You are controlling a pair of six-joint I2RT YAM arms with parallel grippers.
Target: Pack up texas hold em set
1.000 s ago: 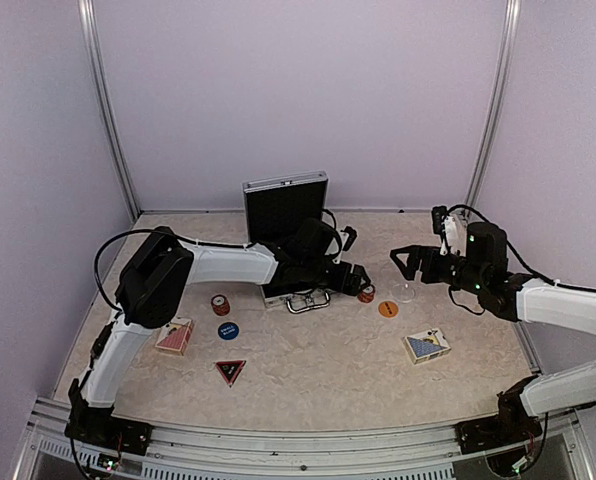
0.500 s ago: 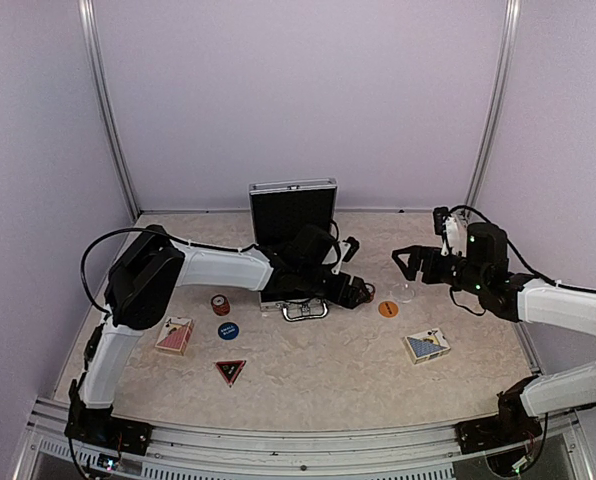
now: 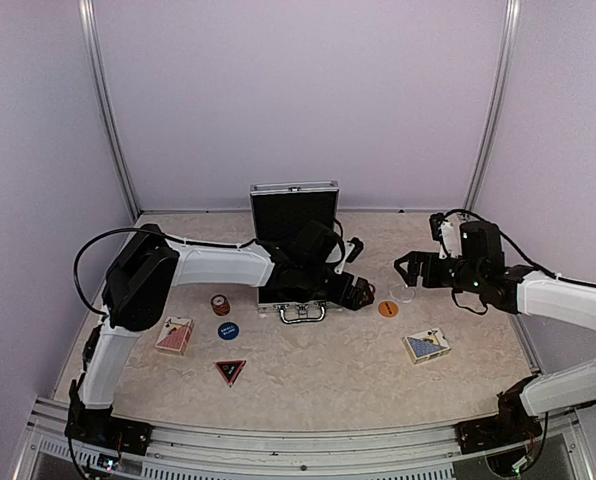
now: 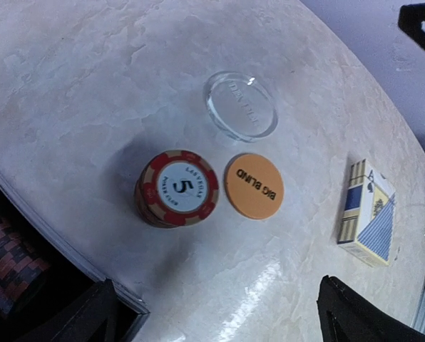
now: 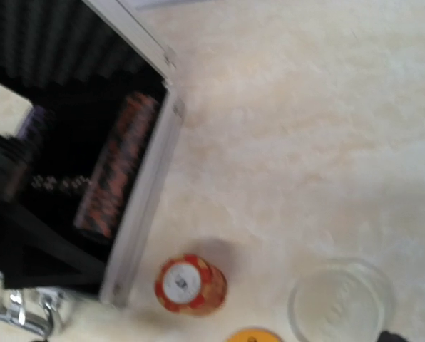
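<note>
Marbled table (image 3: 318, 390): chip stack (image 4: 177, 189) is judged targeted; left gripper (image 4: 223, 313) and right gripper (image 3: 406, 268) gape empty; stack must be straddled, then clamped.

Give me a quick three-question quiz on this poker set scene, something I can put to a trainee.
1. True or false: the ribbed silver aluminium case stands open.
2. What is printed on the flat round orange button? A: Big Blind. B: Dealer. C: All In.
3. Short answer: where do the red card deck and the blue card deck lie, in the case or on the marbled table?
Key: 1 true; 2 A; 3 on the table, outside the case.
</note>
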